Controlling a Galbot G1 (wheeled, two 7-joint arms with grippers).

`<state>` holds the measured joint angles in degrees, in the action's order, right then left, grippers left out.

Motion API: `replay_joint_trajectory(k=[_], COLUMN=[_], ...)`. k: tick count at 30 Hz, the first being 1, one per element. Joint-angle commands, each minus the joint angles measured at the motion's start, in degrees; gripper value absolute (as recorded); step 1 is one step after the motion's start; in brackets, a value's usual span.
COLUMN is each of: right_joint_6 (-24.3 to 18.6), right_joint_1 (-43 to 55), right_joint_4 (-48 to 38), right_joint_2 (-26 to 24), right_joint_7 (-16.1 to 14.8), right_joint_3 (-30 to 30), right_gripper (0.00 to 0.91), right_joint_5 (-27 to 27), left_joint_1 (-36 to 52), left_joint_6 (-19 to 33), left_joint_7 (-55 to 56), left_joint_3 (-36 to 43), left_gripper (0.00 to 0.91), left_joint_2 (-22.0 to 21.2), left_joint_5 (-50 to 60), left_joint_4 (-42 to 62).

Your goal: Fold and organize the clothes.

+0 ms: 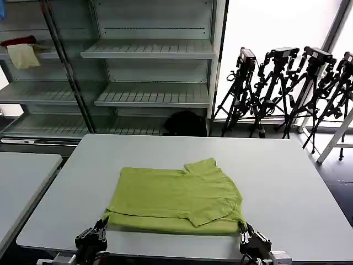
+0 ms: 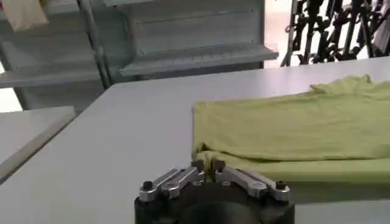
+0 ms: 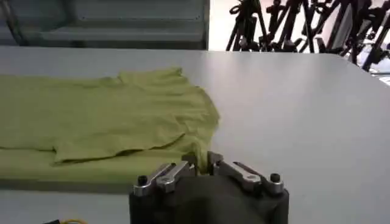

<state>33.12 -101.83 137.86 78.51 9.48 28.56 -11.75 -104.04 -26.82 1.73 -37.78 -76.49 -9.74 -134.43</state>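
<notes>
The T-shirt (image 1: 175,199) lies partly folded on the tabletop (image 1: 287,182), sleeves folded in; left gripper (image 1: 101,227) and right gripper (image 1: 244,229) seem clamped on its near corners, the next fold left.

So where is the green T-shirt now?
In the head view the T-shirt lies partly folded on the grey table, near its front edge, with the left gripper pinching its near-left corner and the right gripper its near-right corner.

Lime-green short-sleeved T-shirt (image 1: 175,200) of thin soft fabric, plain. Lies flat, partly folded, sleeves turned inward over the body; placed centrally toward the table's near edge.
</notes>
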Motion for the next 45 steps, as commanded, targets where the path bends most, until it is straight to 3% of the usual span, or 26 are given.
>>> replay_joint_trajectory(k=[1, 4, 7, 10, 11, 14, 20, 29, 45], right_joint_6=[-0.01, 0.16, 0.51, 0.78, 0.88, 1.01, 1.12, 1.16, 1.04], right_joint_1=[0.50, 5.41, 15.75, 27.16, 31.46, 38.38, 50.43, 56.93, 57.82], right_joint_4=[2.74, 2.96, -0.91, -8.50, -12.02, -19.83, -34.59, -45.56, -51.19], right_joint_2=[0.83, 1.19, -0.41, -4.50, -4.74, -4.70, -4.27, -2.20, -0.83], right_joint_7=[0.76, -2.79, -5.78, -3.81, -4.57, -5.90, -5.37, -3.89, -2.85], right_joint_3=[0.32, 2.48, 2.01, -2.45, -3.31, -5.81, -9.25, -11.00, -11.36], right_gripper=[0.907, 0.907, 0.907, 0.907, 0.907, 0.907, 0.907, 0.907, 0.907], right_joint_5=[0.73, -0.31, -1.65, -5.32, -6.24, -5.56, -6.97, -8.96, -8.02], left_joint_1=[-1.81, 4.54, 15.03, 26.37, 30.81, 37.62, 46.96, 52.73, 53.02], left_joint_6=[0.88, 1.34, -4.30, -6.35, -6.40, -6.45, -6.42, -6.57, -6.53], left_joint_7=[1.12, 0.17, -1.11, -1.71, -2.59, -3.82, -3.96, -4.61, -6.70], left_joint_3=[-1.51, -2.59, -1.36, 1.23, 2.46, 4.35, 9.05, 14.36, 15.72], left_gripper=[0.907, 0.907, 0.907, 0.907, 0.907, 0.907, 0.907, 0.907, 0.907], left_joint_2=[-0.97, -0.16, 2.70, 4.57, 5.76, 7.07, 11.91, 14.55, 13.03], left_joint_5=[-1.99, -6.00, -11.20, -13.96, -14.04, -14.29, -15.00, -14.67, -11.13], left_joint_4=[-3.36, -3.37, -0.97, 4.75, 8.65, 15.68, 29.36, 39.88, 43.91])
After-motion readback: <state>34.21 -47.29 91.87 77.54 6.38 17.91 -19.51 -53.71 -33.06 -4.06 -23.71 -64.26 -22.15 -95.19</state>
